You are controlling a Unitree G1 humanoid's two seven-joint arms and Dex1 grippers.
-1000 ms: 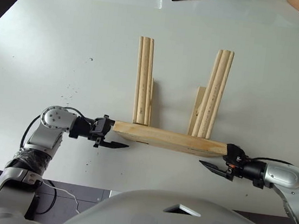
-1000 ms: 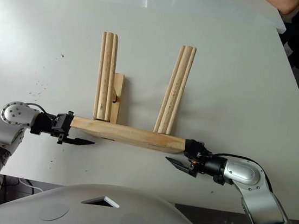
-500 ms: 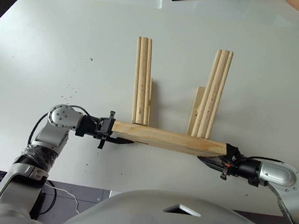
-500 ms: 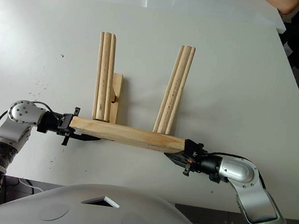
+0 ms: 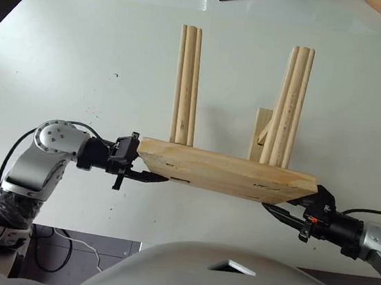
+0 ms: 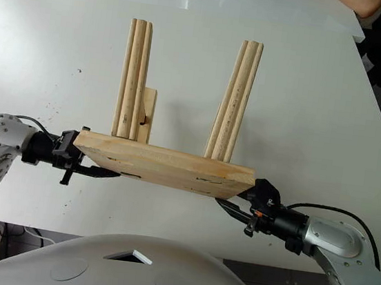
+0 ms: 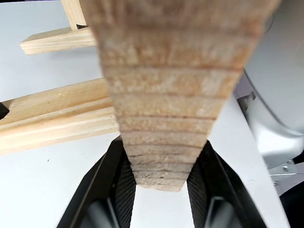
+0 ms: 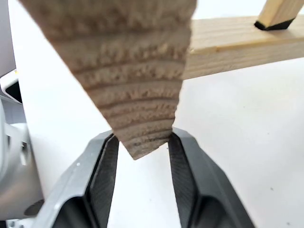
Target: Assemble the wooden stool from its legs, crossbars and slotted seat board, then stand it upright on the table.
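Gripping seat board [image 5: 221,175], left gripper [image 5: 144,171] faces right gripper [image 5: 292,207]

No readable txt, labels, nos. or signs: none on seat board [image 5: 225,174], none on table [image 5: 83,53] round it.

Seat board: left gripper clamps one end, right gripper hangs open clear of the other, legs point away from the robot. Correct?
No. The right gripper also clamps the seat board, at its other end, as the right wrist view shows. The left gripper and legs are as stated.
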